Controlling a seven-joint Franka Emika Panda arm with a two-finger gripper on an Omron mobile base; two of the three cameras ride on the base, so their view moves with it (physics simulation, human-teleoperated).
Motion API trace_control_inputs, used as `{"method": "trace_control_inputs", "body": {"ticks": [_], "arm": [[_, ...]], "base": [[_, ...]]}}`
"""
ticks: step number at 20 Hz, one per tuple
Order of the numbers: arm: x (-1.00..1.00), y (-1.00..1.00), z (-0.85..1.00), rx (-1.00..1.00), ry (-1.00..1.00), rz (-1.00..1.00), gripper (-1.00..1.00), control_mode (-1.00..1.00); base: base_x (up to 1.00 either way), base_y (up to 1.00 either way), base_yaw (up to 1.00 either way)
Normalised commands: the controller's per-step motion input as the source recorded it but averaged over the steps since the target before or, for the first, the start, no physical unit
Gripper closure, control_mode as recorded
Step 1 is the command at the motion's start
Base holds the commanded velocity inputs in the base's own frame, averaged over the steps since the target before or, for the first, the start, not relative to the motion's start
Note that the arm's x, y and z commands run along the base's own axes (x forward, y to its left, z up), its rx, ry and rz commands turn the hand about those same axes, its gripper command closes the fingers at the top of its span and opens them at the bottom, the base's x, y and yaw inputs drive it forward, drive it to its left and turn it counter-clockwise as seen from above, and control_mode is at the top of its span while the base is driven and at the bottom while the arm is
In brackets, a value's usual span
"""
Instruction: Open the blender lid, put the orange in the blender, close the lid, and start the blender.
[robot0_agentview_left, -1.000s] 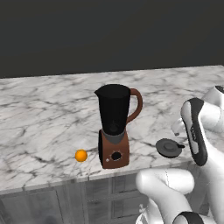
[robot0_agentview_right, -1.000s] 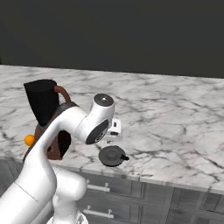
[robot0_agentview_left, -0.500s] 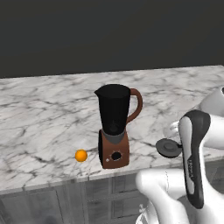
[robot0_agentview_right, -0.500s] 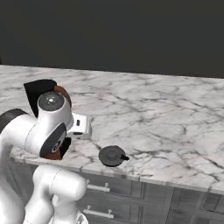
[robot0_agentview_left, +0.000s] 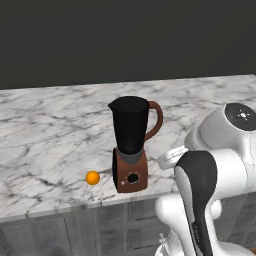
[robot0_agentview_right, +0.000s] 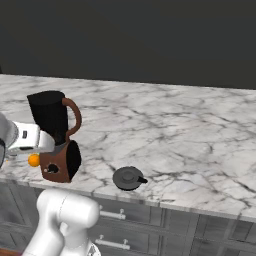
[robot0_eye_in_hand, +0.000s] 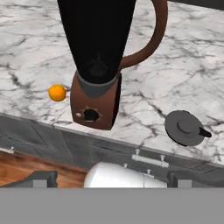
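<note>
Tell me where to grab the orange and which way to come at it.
Grip the orange across its middle, coming straight down from above. It is a small ball lying on the marble counter, so any pair of opposite sides should do. The blender base stands close beside it, so keep the fingers clear of that side.

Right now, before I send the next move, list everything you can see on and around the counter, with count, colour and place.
blender: one, dark jar with brown handle on reddish-brown base with black dial, near the counter's front edge; jar top uncovered.
orange: one, bright orange, on the counter beside the blender base, apart from it.
blender lid: one, dark grey disc with centre knob and side tab, flat on the counter near the front edge, on the blender's handle side.
counter: one, white-grey marble.
cabinet drawers: grey fronts with silver handles, under the counter.
gripper: one, dark fingertips, open, holding nothing, back from the counter and facing the blender.
</note>
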Motion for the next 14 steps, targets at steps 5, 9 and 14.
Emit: {"method": "trace_control_inputs", "body": {"ticks": [5, 9, 14], "arm": [[-0.15, 0.87, 0.00, -0.13, 0.00, 0.00, -1.00, -1.00], [0.00, 0.84, -0.13, -0.16, 0.06, 0.00, -1.00, -1.00], [0.00, 0.61, -0.25, -0.16, 0.06, 0.00, -1.00, -1.00]], "base": [[0.00, 0.00, 0.00], [0.00, 0.00, 0.00], [0.00, 0.00, 0.00]]}}
